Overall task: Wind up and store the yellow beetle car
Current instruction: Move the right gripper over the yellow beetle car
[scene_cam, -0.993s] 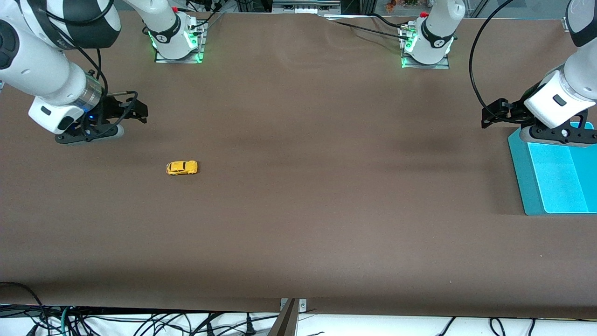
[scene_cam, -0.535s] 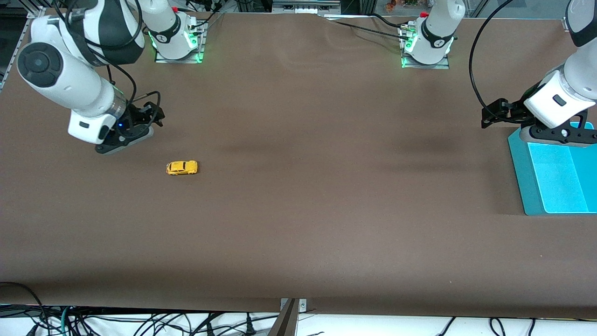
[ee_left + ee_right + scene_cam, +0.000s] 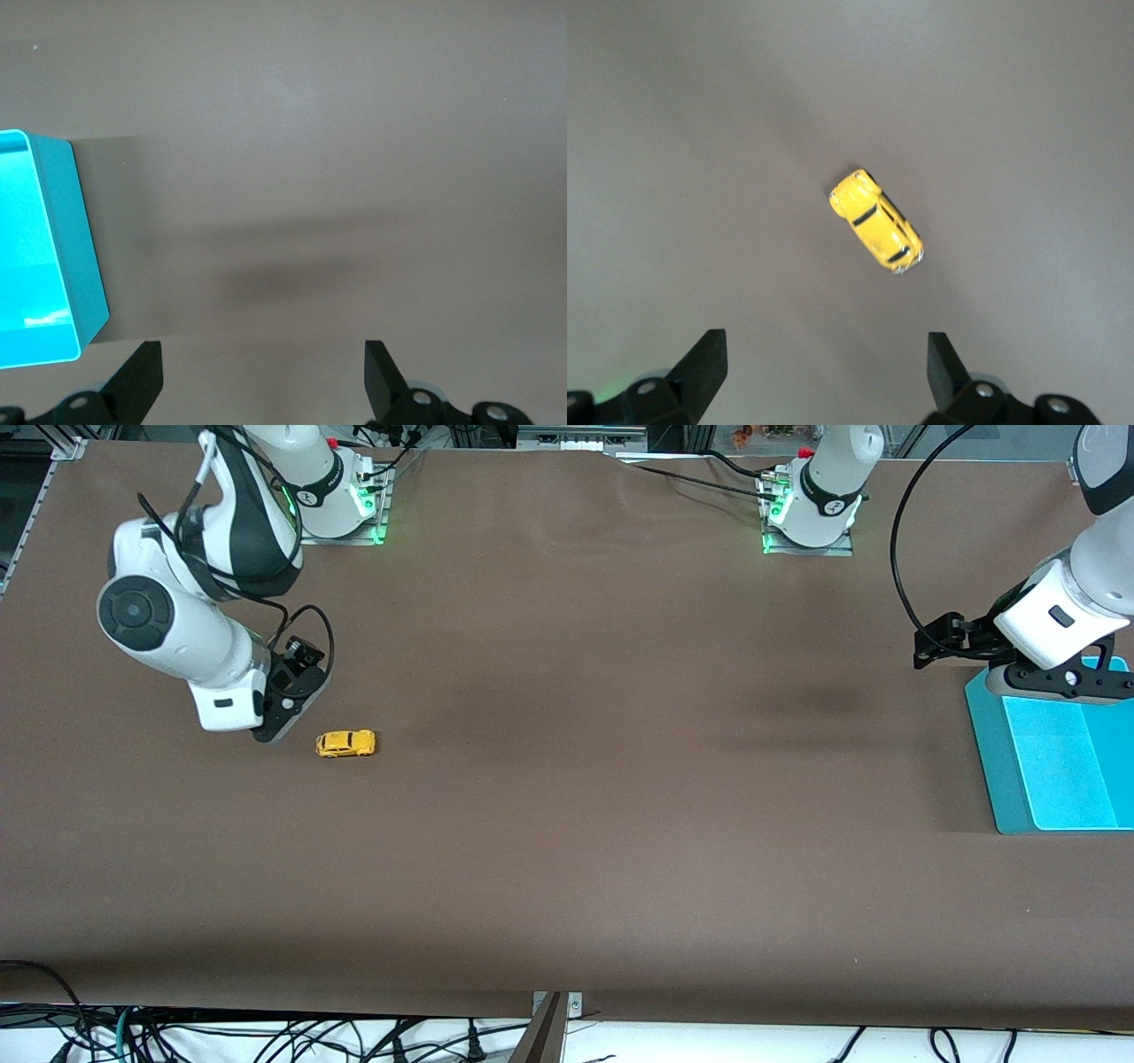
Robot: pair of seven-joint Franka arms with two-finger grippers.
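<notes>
The yellow beetle car [image 3: 345, 743] stands on its wheels on the brown table [image 3: 567, 779] toward the right arm's end. It also shows in the right wrist view [image 3: 876, 221]. My right gripper [image 3: 288, 708] hangs open and empty over the table just beside the car, its jaws wide apart in the right wrist view [image 3: 824, 367]. My left gripper [image 3: 1054, 677] waits open and empty over the table beside the teal bin [image 3: 1050, 766], as the left wrist view [image 3: 263, 376] shows.
The teal bin [image 3: 44, 257] sits at the left arm's end of the table. The two arm bases [image 3: 341, 505] [image 3: 811, 509] stand at the table's edge farthest from the front camera. Cables hang below the near edge [image 3: 266, 1036].
My right arm has swung from the table's end toward the car, and its gripper now hangs close beside it. The car and the left arm have not moved.
</notes>
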